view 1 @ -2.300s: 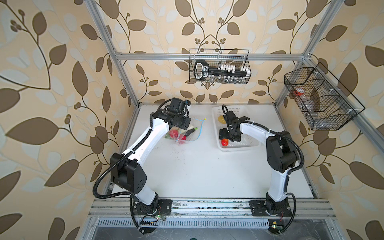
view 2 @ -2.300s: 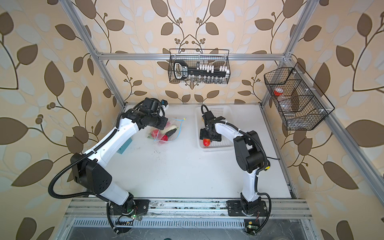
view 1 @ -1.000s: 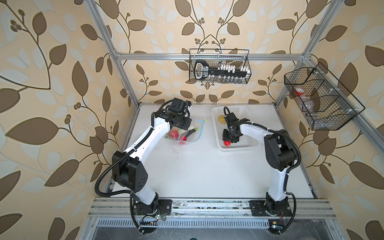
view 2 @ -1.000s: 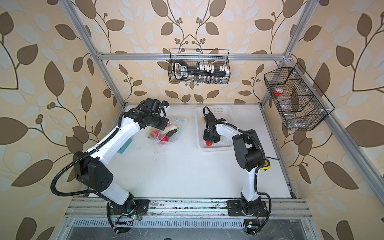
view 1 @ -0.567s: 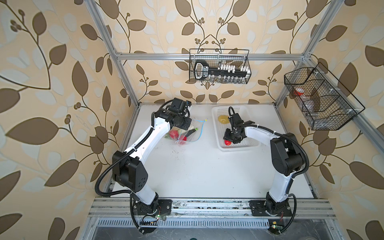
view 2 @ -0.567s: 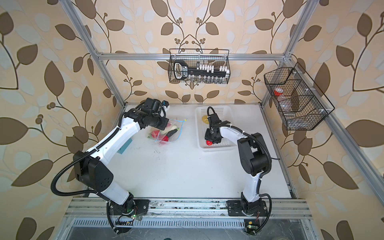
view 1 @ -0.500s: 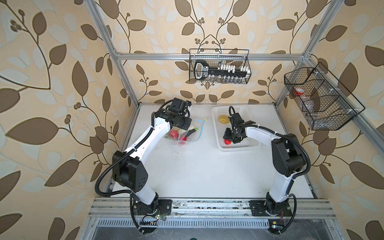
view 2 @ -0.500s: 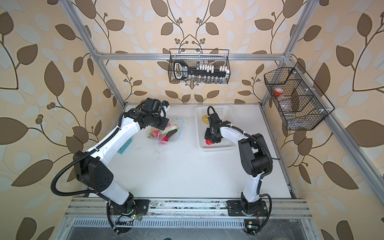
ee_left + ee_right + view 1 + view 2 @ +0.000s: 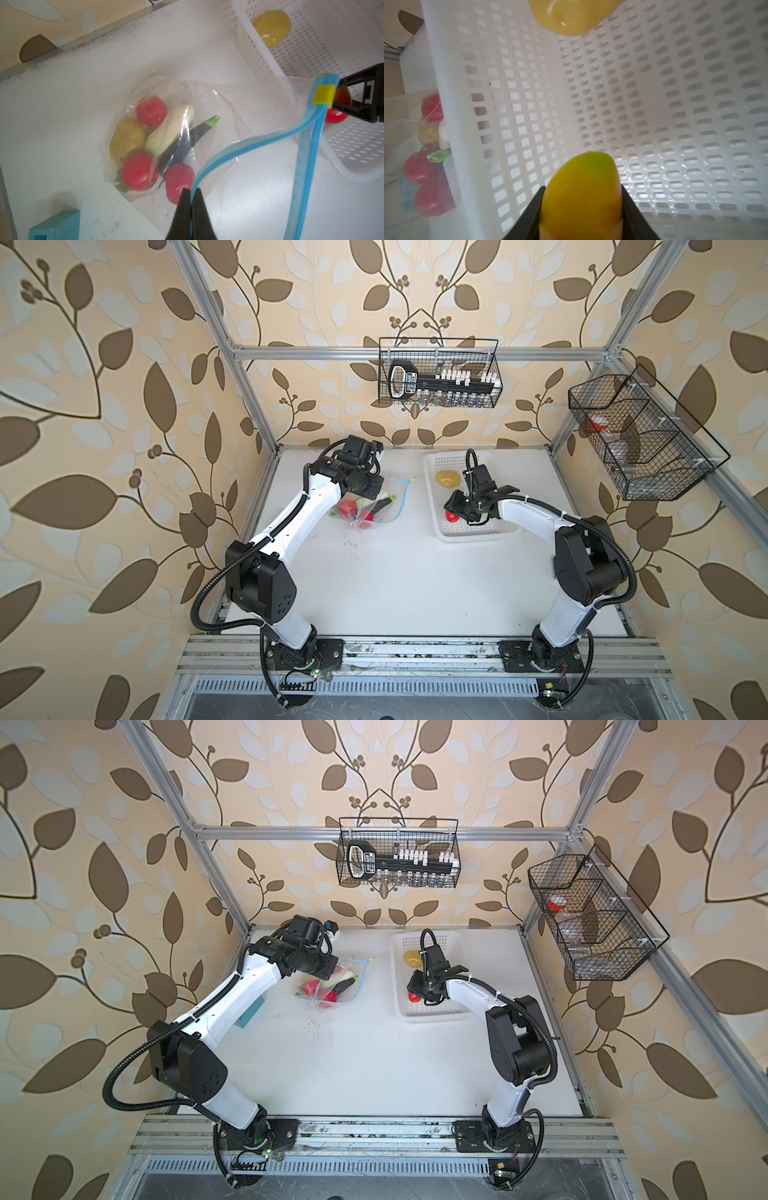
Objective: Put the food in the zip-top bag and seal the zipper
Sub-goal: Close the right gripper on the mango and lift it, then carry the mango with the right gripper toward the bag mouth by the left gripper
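White counter [image 9: 395, 572]: right end effector [image 9: 581, 194] grasps the mango [image 9: 583, 178] in the basket [image 9: 508, 104]; zip-top bag [image 9: 239, 99] lies leftward, my left end effector [image 9: 191, 194] clenched on its zipper [image 9: 249, 139]

Swung right arm [image 9: 536, 516] elbow out toward table [image 9: 395, 580] right edge; nudged mango [image 9: 452, 515] toward basket [image 9: 478, 535] back edge.

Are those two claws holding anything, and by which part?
The left gripper pinches the zip-top bag by its blue zipper. The right gripper clamps the mango across its sides, inside the white basket.
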Robot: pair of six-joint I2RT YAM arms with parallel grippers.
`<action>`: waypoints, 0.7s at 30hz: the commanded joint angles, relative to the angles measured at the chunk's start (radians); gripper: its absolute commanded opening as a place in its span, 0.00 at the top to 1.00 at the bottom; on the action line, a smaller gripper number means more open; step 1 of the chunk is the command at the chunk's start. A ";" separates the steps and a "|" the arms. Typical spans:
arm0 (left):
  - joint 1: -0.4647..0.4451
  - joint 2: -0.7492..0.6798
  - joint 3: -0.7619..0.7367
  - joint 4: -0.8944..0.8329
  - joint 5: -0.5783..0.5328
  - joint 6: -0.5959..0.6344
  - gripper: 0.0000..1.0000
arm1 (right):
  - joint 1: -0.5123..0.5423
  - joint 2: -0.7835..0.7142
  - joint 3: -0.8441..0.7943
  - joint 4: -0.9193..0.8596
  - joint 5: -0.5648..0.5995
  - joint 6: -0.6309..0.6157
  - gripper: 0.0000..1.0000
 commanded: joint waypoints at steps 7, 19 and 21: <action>-0.006 0.020 0.078 -0.024 0.043 -0.024 1.00 | 0.000 -0.081 -0.032 0.071 -0.017 0.014 0.65; -0.005 0.050 0.112 -0.029 0.058 -0.036 1.00 | 0.022 -0.175 -0.058 0.179 -0.054 0.050 0.59; -0.006 0.055 0.122 -0.034 0.050 -0.031 1.00 | 0.024 -0.193 -0.069 0.207 -0.069 0.052 0.59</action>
